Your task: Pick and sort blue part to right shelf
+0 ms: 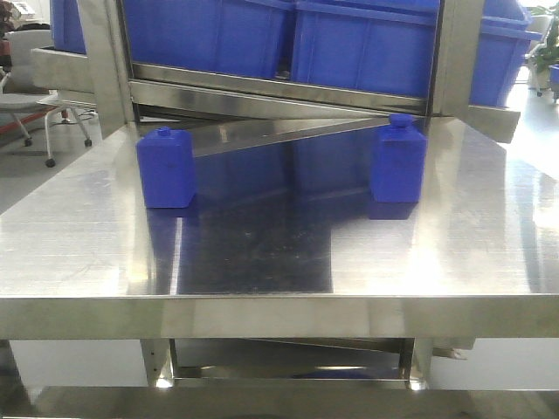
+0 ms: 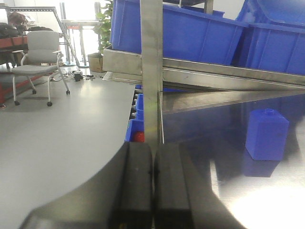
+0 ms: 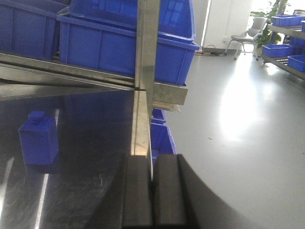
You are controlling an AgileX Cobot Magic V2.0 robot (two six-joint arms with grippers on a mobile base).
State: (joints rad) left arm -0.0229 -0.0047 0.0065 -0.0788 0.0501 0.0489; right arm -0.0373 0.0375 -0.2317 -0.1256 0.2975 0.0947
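**Both hands clenched on nothing, blue parts on the tabletop apart from them**

Exterior front view: two blue parts upright on the steel tabletop (image 1: 279, 262), the left blue part (image 1: 166, 168) and the right blue part (image 1: 399, 161). Well apart from each other, both well forward of the back edge. Behind and above them, the right shelf (image 1: 279, 94) with its brushed front rail, loaded with blue bins (image 1: 362, 44).

Left wrist view: left hand (image 2: 153, 152) at bottom centre, fingers pressed flat together, gripping nothing. Ahead and off to its right, the left blue part (image 2: 267, 134), standing on the tabletop, clearly apart from the fingers. Straight ahead of the hand, a steel rack post (image 2: 151, 71). Beyond that, blue bins on the sloping rail. At far left, an office chair (image 2: 42, 52) out on the floor.

Right wrist view: right hand (image 3: 152, 160) likewise clamped shut around nothing. Ahead and to its left, the right blue part (image 3: 39, 137), upright on the tabletop, apart from the hand, lower than the shelf rail and the bins.
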